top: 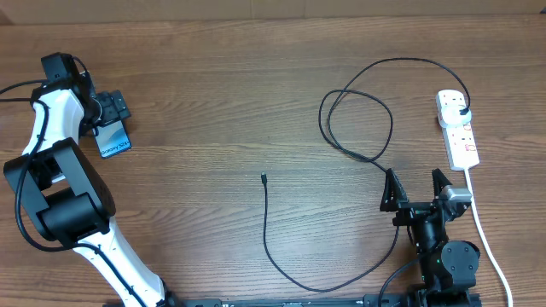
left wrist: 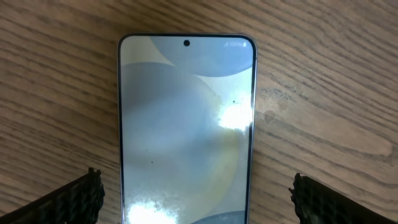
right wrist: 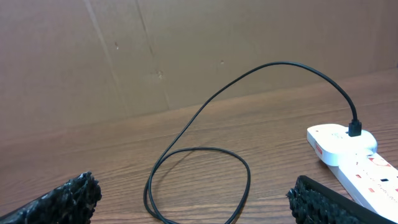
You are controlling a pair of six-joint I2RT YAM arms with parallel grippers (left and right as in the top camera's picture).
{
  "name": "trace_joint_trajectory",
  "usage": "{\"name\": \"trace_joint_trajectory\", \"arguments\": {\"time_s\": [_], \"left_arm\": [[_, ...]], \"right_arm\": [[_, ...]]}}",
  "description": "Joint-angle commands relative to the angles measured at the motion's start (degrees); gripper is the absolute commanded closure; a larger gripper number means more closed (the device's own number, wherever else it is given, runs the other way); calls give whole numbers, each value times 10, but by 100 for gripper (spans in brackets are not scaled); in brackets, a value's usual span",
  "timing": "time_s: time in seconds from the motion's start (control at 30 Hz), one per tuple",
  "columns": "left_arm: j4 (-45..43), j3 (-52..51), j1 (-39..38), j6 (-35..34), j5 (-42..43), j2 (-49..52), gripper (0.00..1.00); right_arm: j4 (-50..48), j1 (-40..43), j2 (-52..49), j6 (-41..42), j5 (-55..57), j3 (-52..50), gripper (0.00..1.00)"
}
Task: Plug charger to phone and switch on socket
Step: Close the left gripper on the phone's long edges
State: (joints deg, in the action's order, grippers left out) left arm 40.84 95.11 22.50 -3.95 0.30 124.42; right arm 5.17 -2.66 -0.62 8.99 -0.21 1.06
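The phone [top: 113,139] lies flat at the far left, its light blue screen up. My left gripper [top: 109,109] hovers over it, open; in the left wrist view the phone [left wrist: 186,124] lies between the two spread fingertips [left wrist: 198,198], untouched. The black charger cable [top: 358,128] loops across the table, its connector tip [top: 264,177] lying free at centre and its black plug [top: 462,111] seated in the white adapter on the socket strip [top: 458,128] at the right. My right gripper [top: 416,189] is open and empty, raised at the front right, facing the cable loop [right wrist: 199,180] and the socket [right wrist: 351,155].
The socket's white cord [top: 486,239] runs along the right side toward the front edge. A brown cardboard wall [right wrist: 186,50] stands behind the table. The left arm's white links [top: 51,170] lie over the left front of the table.
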Motion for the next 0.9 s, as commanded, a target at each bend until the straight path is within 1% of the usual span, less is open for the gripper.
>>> {"name": "trace_joint_trajectory", "arguments": {"time_s": [0.0, 0.87], "left_arm": [[-3, 2, 1, 14, -3, 11, 0], [-5, 2, 1, 16, -24, 74, 0]], "right_arm": [[-3, 2, 5, -1, -3, -6, 0], [-3, 2, 5, -1, -3, -6, 0]]}}
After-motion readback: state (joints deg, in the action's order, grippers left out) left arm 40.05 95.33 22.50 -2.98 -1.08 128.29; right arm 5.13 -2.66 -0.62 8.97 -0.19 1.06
